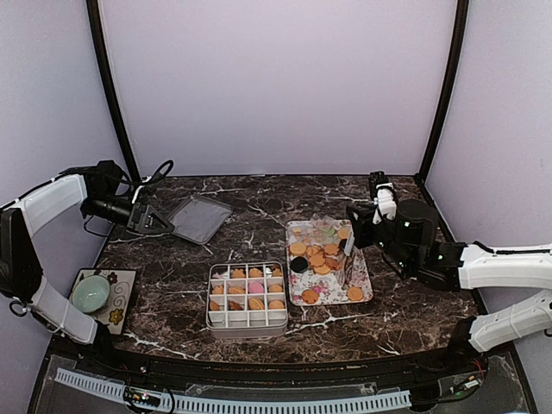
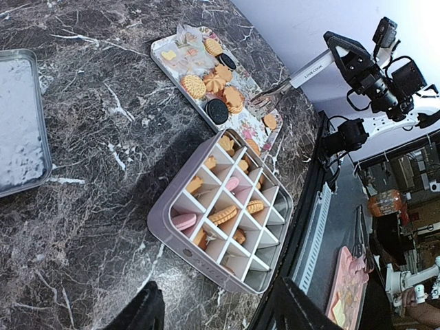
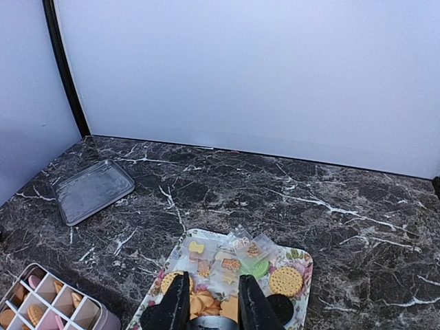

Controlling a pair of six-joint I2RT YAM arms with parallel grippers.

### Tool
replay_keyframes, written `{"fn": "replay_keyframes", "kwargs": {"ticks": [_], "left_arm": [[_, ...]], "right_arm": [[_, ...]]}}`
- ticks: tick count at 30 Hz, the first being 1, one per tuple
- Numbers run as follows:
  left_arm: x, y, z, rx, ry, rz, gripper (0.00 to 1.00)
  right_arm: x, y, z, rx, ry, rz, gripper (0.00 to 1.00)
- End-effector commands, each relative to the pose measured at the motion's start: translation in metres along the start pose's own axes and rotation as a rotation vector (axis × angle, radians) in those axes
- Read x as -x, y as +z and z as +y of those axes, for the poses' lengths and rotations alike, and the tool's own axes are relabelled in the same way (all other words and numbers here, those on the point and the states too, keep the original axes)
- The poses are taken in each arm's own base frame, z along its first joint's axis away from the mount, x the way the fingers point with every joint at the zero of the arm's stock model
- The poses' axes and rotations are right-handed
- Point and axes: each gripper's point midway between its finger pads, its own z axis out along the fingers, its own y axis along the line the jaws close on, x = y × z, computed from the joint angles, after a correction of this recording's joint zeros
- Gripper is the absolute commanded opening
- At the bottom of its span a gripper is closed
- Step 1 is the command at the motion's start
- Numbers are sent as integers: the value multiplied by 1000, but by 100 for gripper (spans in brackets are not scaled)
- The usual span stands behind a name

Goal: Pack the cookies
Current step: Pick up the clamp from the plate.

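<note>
The right claw [image 3: 212,297] pinches metal tongs [image 2: 294,80] over a flower-patterned tray [image 1: 364,291] strewn with loose cookies [image 1: 317,257], golden rounds and black sandwich ones among them. More cookies sit in cells of the divided tin [image 1: 247,328] just beside the tray on the marble bench [image 1: 172,276]. The left claw [image 1: 153,221] hangs spread and empty beside a grey lid [image 1: 200,218] at far left.
</note>
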Motion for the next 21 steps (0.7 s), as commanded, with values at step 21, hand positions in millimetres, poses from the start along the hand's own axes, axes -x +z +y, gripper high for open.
{"fn": "replay_keyframes", "kwargs": {"ticks": [21], "left_arm": [[3,-3,-5,-15,-5,-10,56]], "right_arm": [[53,2,-7,-54,78,-254,23]]}}
